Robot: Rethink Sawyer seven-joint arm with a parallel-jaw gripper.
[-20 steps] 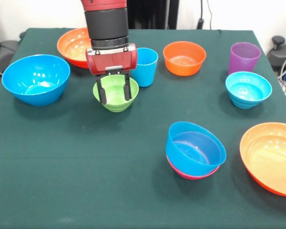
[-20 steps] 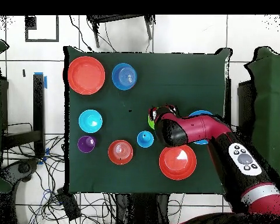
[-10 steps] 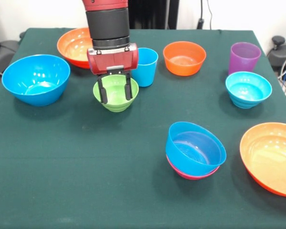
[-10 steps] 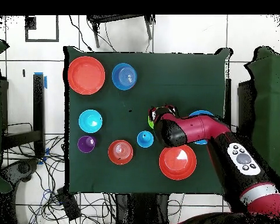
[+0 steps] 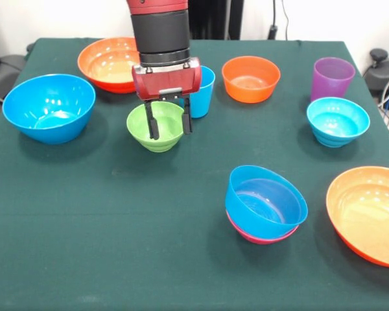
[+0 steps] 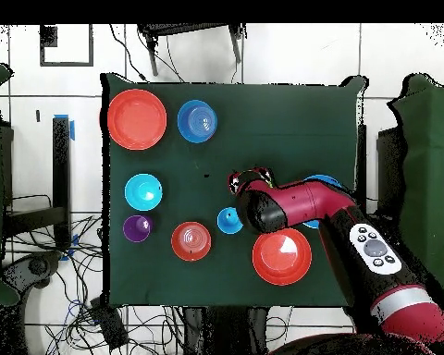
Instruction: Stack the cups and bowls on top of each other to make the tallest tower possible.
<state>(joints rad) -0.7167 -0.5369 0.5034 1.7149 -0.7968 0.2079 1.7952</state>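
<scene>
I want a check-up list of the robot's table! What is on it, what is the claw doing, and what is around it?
Surface: dark green table cloth, flat.
Tower: blue bowl nested in a pink bowl, only two high.
Loose bowls: green bowl, large blue bowl, cyan bowl, small orange bowl, two large orange bowls.
Cups: light blue cup and purple cup, both upright.
Clutter: nothing seen.
Gripper: gripper open, fingers down over the green bowl's right side.
Cables: tangled on the floor beside the table.
Surroundings: tiled floor; no person seen.
</scene>
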